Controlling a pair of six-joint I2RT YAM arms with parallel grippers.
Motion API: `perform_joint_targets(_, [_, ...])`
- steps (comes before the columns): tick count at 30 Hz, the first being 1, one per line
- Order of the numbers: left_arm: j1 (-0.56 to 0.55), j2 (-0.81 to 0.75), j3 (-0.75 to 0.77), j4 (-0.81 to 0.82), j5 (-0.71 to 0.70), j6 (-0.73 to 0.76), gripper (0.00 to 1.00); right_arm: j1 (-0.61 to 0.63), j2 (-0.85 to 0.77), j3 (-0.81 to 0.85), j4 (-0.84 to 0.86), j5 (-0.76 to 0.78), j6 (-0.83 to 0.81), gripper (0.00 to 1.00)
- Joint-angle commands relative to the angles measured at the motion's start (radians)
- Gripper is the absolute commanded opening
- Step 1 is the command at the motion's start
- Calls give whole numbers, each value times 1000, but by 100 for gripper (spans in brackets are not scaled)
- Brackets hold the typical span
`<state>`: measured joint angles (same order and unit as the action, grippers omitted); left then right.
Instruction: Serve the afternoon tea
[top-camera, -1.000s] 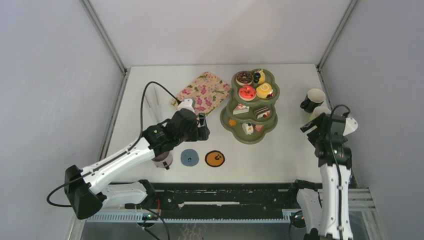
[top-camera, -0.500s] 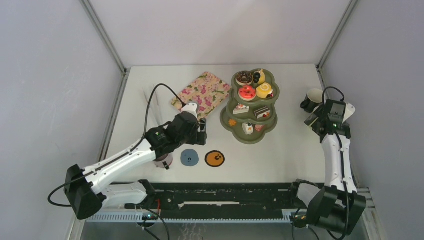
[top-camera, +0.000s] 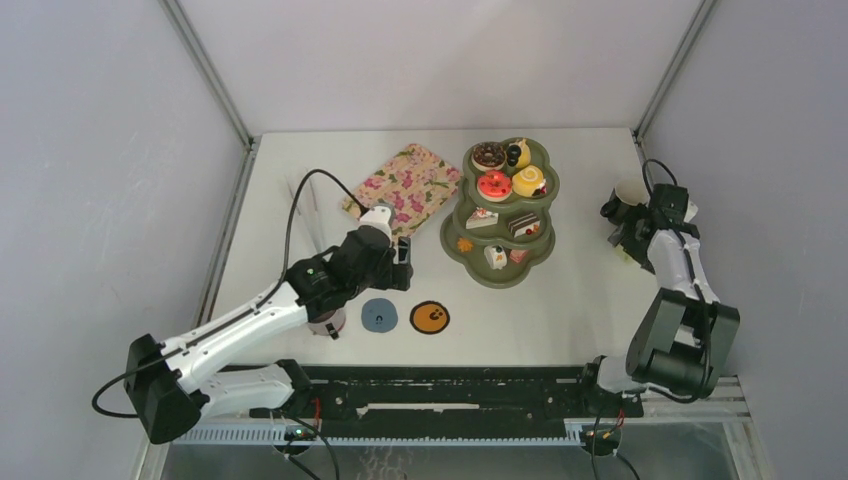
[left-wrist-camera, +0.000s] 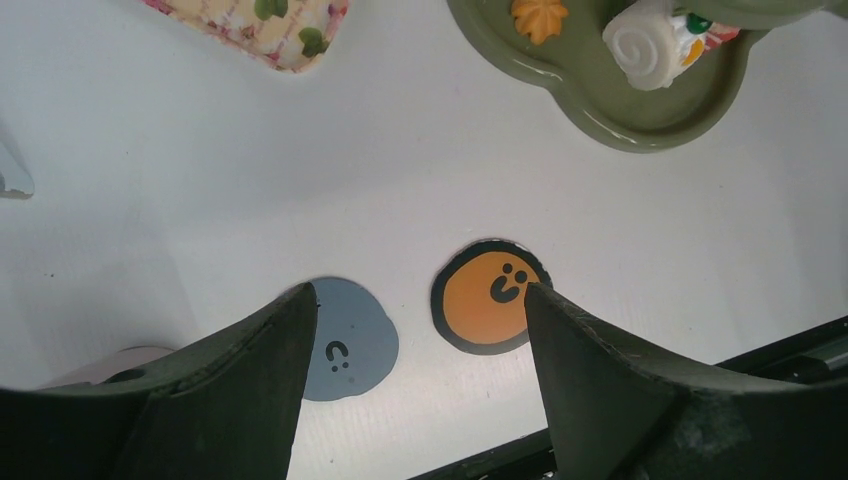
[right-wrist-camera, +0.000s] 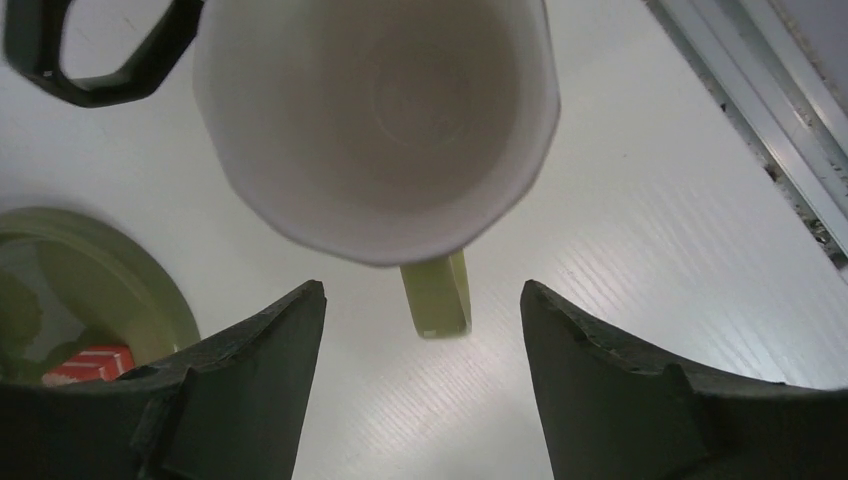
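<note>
Pretty clearly a robot lab cell: white table boxed in by plain grey panels at 9, 12 and 3 o'clock, aluminium posts, mounting rail at 6.

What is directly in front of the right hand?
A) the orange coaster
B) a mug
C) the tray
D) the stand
B: in the right wrist view, a mug with a pale inside and a green handle fills the space just beyond the open fingers of the right hand.
</note>
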<state>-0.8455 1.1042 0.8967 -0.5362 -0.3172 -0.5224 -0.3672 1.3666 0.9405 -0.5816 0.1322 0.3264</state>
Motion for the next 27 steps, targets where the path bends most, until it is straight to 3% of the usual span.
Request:
perform_joint_targets(1, [8,-35,-25,59,-22,19,80,-1,77,66,59,-8,-25,76])
perform_joint_targets(7, [10,-19,-17,57,-22,23,80,-4,134,90,80,35,-31,45])
perform_joint_targets(13, [9,-52,-18,29,-59,30,80,7,154,106,75,65,-32,31])
perform_joint_targets(18, [27,-32,-21,39,-31,23,80,18,138,111,28,54,-10,0])
perform_joint_targets(22, [28,-34,-11,40,32,32,80,35,100,150,-84,95,10,0])
perform_joint_targets(27, [63,-22,49,-14,40,31,80,88,-57,167,-191,149,36,0])
